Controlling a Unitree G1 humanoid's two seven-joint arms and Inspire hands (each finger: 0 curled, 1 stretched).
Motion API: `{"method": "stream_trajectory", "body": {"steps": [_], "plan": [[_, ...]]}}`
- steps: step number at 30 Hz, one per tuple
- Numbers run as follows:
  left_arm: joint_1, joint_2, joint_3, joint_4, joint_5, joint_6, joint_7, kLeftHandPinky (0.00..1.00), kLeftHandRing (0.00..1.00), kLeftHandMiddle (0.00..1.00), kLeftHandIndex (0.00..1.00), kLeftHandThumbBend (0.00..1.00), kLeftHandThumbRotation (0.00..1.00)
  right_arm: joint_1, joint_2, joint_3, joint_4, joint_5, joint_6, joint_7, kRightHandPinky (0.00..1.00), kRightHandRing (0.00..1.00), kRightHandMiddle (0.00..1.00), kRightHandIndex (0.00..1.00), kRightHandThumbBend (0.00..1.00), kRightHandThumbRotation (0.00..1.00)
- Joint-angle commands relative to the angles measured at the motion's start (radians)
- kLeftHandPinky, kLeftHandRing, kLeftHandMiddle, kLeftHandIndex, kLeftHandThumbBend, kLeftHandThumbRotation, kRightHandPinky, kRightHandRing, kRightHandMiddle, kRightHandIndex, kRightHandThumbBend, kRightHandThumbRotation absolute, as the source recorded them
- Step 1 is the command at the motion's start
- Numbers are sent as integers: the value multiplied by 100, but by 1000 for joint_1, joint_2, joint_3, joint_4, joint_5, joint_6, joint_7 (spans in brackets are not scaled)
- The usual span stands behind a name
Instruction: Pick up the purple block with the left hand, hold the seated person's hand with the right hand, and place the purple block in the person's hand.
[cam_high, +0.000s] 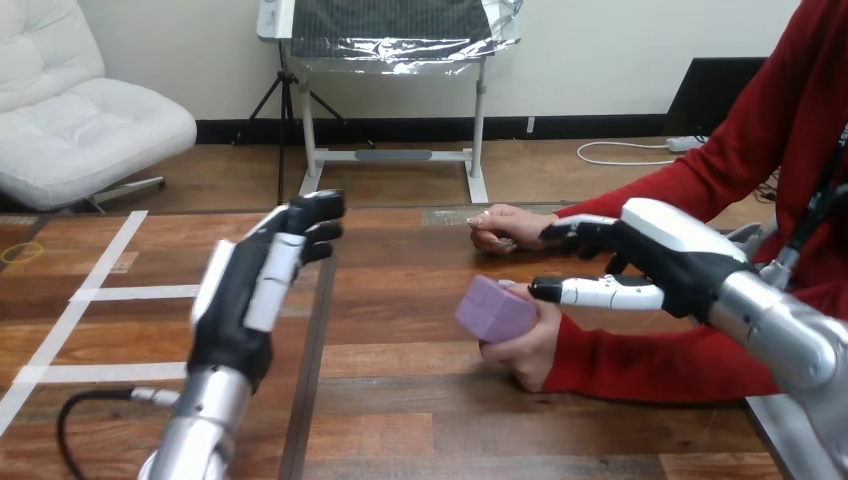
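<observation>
The purple block (493, 308) rests in the person's hand (527, 352) near the table's middle right, that hand cupping it from below and behind. My right hand (665, 255) hovers just right of the block, above the person's wrist and red sleeve. Its fingers are straight and its thumb (590, 292) stretches out until the tip almost reaches the block's top edge; I cannot see it curled round the wrist. My left hand (240, 300) is raised at the left, well apart from the block, fingers relaxed and holding nothing.
The person's other hand (503, 226) lies loosely closed on the table behind the block. White tape lines (100, 293) cross the table's left part, and a dark seam (312, 330) runs down its middle. The table's right edge (765, 430) is near my right forearm.
</observation>
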Motion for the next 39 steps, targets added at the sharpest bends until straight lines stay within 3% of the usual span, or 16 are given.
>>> {"method": "stream_trajectory", "body": {"steps": [1,6,11,15,25,34,39], "plan": [[17,-12,14,-143,-34,24,7,78,78,80,75,57,100,37,39,-82,-140,39,11,-85,65,79,83,87,100,100],[52,-9,9,-211,-43,48,9,76,78,80,76,58,100,96,83,-118,-197,109,-4,-117,64,79,83,87,99,100],[86,-2,6,-275,-46,72,5,75,78,80,76,59,100,158,126,-141,-223,200,-89,-141,66,80,84,87,94,100],[107,1,5,-318,-52,93,-1,75,79,80,77,60,100,203,160,-150,-243,262,-114,-144,70,81,84,86,89,100],[146,10,3,-397,-69,105,-30,74,81,80,77,59,100,305,276,-155,-223,403,-286,-149,74,80,83,84,82,100],[147,0,6,-403,-70,81,-32,68,78,77,74,60,100,393,371,-143,-278,477,-328,-146,75,79,81,83,83,100],[142,-7,5,-393,-70,66,-29,63,76,75,72,58,100,428,398,-140,-308,501,-336,-129,73,78,80,82,88,100]]}}
